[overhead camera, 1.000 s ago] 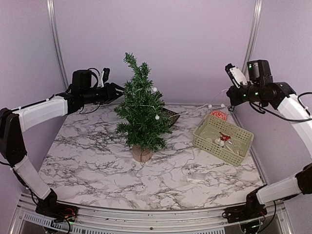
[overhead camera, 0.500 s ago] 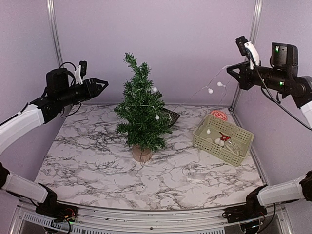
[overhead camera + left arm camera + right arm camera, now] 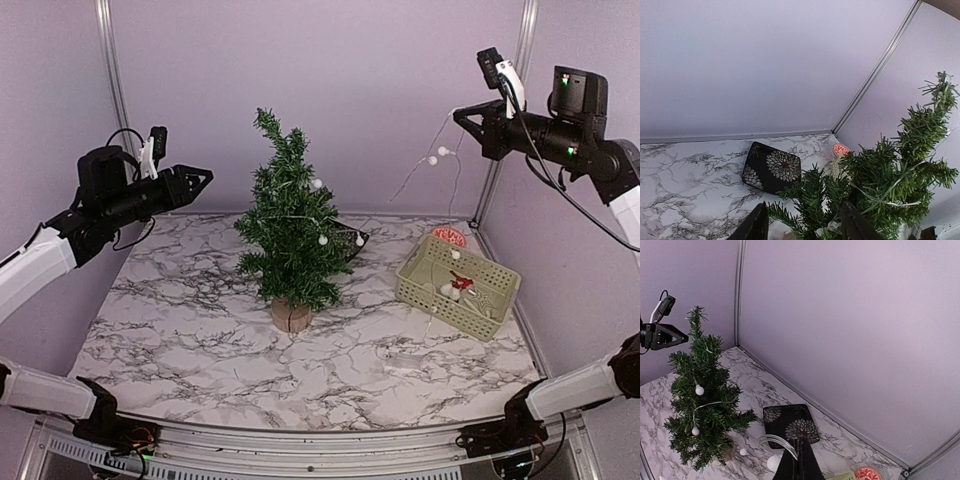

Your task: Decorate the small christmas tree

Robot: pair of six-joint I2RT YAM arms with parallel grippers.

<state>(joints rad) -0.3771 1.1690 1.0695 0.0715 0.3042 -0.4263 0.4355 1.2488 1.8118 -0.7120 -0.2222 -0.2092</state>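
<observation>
The small christmas tree stands on its log-slice base in the middle of the table, with a thin white bead garland partly draped on it. It also shows in the left wrist view and the right wrist view. My right gripper is high at the back right, shut on the garland, whose strand hangs down toward the basket. In the right wrist view the strand loops out of the shut fingers. My left gripper is open and empty, raised left of the tree.
A pale green basket with several ornaments sits at the right. A black floral plate lies behind the tree. A red round ornament lies at the back right corner. Purple walls and metal posts enclose the table.
My right gripper rose and shifted left, lifting the garland higher out of the basket. My left gripper drew back left, away from the tree.
</observation>
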